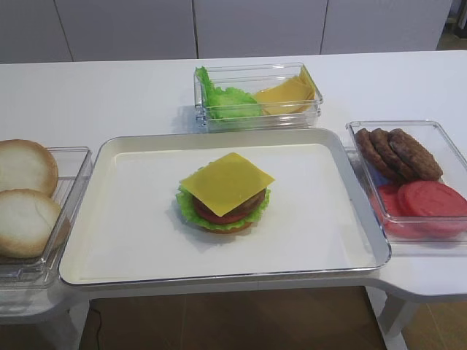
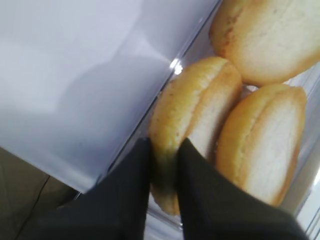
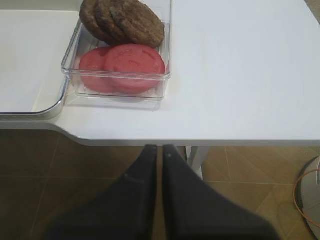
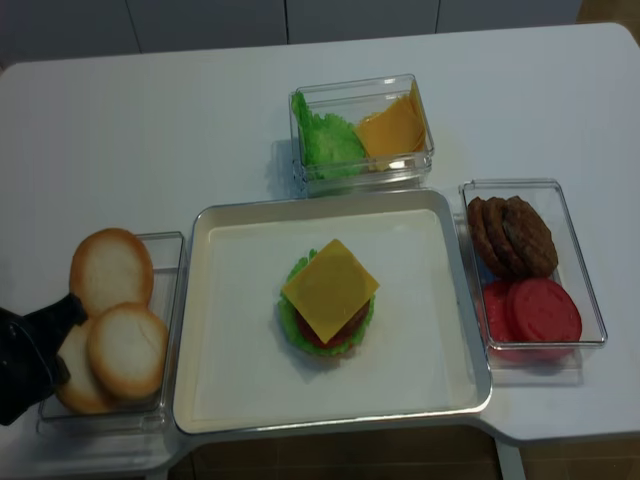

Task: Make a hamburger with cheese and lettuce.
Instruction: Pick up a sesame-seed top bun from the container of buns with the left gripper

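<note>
The hamburger (image 1: 225, 198) stands in the middle of the white tray (image 1: 131, 219), topless. The square yellow cheese (image 1: 228, 182) lies on top with its corners sticking out, over patty and tomato. The ruffled green lettuce (image 1: 185, 207) rims the tan base. It also shows in the realsense view (image 4: 328, 300). My left gripper (image 2: 164, 145) is shut on the edge of a pale bun half (image 2: 197, 107) inside the clear bun box (image 4: 170, 300) at the left. My right gripper (image 3: 160, 148) is shut and empty, over the floor in front of the table's front edge.
A clear box (image 1: 255, 117) behind the tray holds loose lettuce leaves and a pile of cheese slices. A clear box (image 1: 446, 138) at the right holds brown patties (image 3: 122, 20) and red tomato slices (image 3: 125, 65). Two more bun halves lie beside the gripped one.
</note>
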